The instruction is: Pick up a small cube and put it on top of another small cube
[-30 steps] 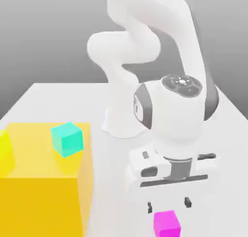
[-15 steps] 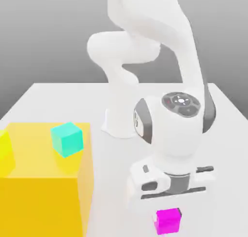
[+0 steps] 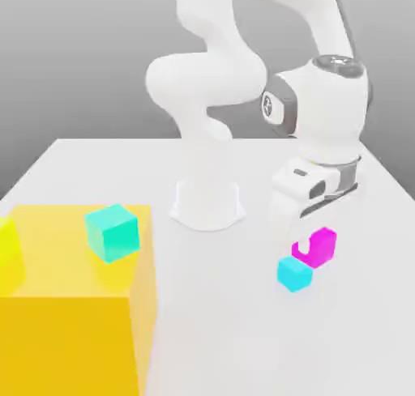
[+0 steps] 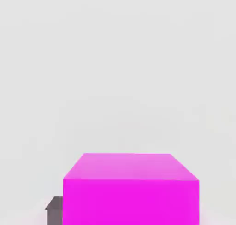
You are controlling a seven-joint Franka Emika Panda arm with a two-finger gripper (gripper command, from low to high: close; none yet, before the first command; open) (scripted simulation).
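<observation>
My gripper (image 3: 314,247) is shut on the small magenta-pink cube (image 3: 321,246), and a pale finger (image 3: 303,248) covers part of the cube's face. The cube hangs just up and to the exterior view's right of the small bright cyan cube (image 3: 293,274), which rests on the white table (image 3: 243,338). I cannot tell whether the two cubes touch. In the hand view the magenta cube (image 4: 131,189) is close up, with a dark fingertip (image 4: 54,210) at its side and bare table beyond it.
A big yellow block (image 3: 73,313) stands at the exterior view's left, with a larger teal-green cube (image 3: 112,232) on top. A yellow-green object (image 3: 6,253) shows at the left edge. The arm's white base (image 3: 207,204) stands at the table's middle back.
The gripper closed on the magenta cube near the table's front. It then lifted the cube and carried it up and to the exterior view's right, beside the cyan cube.
</observation>
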